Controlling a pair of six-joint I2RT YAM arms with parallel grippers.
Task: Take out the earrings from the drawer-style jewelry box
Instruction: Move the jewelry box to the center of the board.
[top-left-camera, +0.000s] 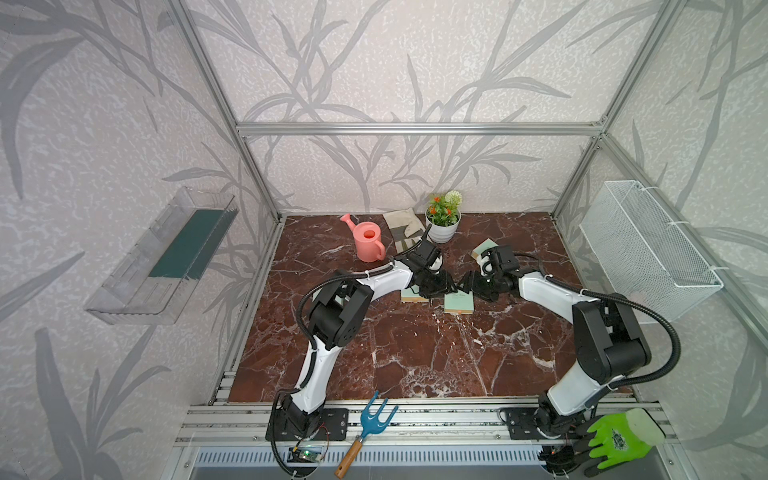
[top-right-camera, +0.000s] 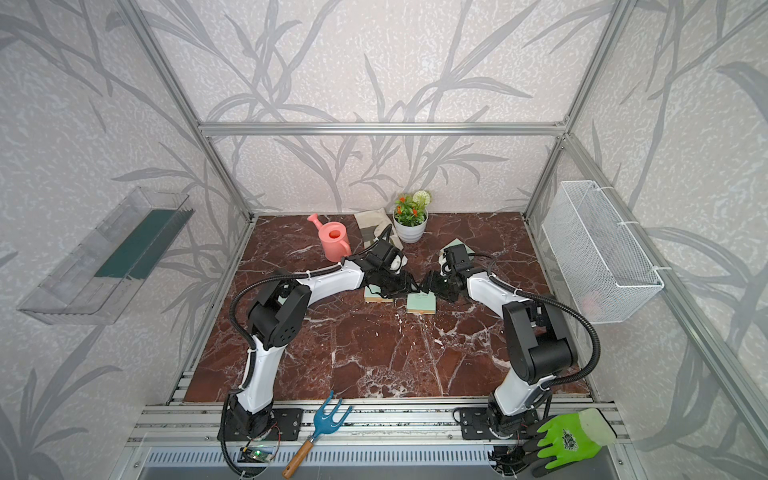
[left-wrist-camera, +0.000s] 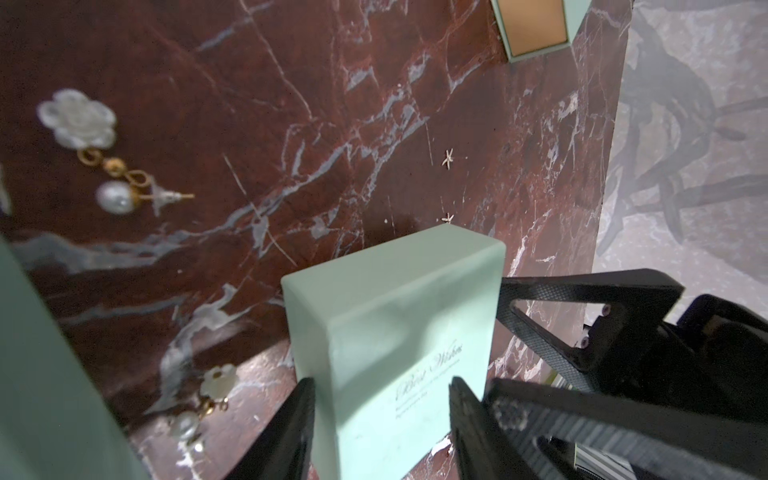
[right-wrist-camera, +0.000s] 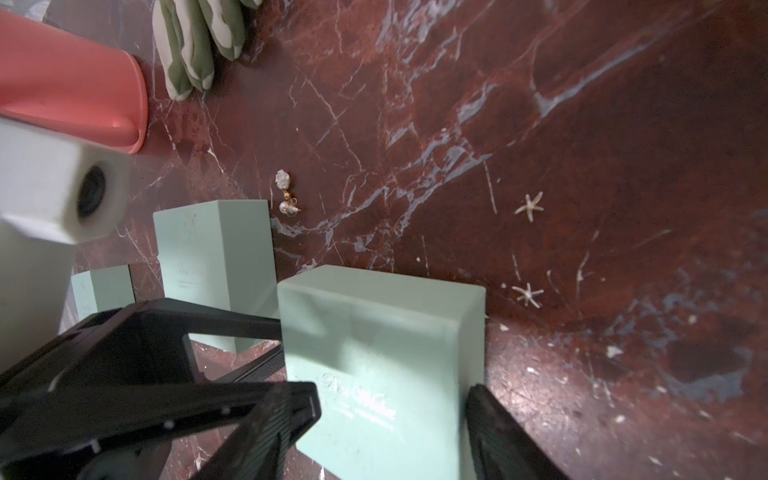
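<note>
1. Marble worktop (top-left-camera: 415, 365), red-brown with white veins, walled on three sides. Its front edge meets an aluminium rail carrying both arm bases.
2. On that rail, off the marble: blue hand fork (top-left-camera: 370, 420) between the bases, green glove (top-left-camera: 615, 438) by the right base.
3. Front half of the worktop is bare marble from left edge to right edge, the widest open room. The arm elbows hang above its sides.
4. Mid-worktop: mint box (top-left-camera: 459, 303) lies flat, lettered face up. Both grippers meet over its far edge, tips close together in both top views.
5. Left gripper (left-wrist-camera: 382, 380): fingers apart, straddling the mint box. Can't tell whether the pads press it.
6. Right gripper (right-wrist-camera: 393, 390): fingers apart either side of the same box. Contact unreadable too.
7. Second mint box (top-left-camera: 411, 296) sits just left of the first, partly under the left gripper, with a narrow gap between them.
8. Earrings (left-wrist-camera: 110, 166) are out on the marble, flower-and-pearl drops. One lies in that gap (left-wrist-camera: 216, 384), the other just beside the second mint box's corner (right-wrist-camera: 286, 195).
9. Third mint piece (top-left-camera: 482, 248), tan inside, lies behind the right wrist.
10. Back edge, middle: pink watering can (top-left-camera: 368, 241), fabric glove (top-left-camera: 405, 226), potted plant (top-left-camera: 443, 220) in a row.
11. Side walls: clear shelf (top-left-camera: 166, 257) on the left, wire basket (top-left-camera: 648, 245) on the right, both above the worktop edges.
</note>
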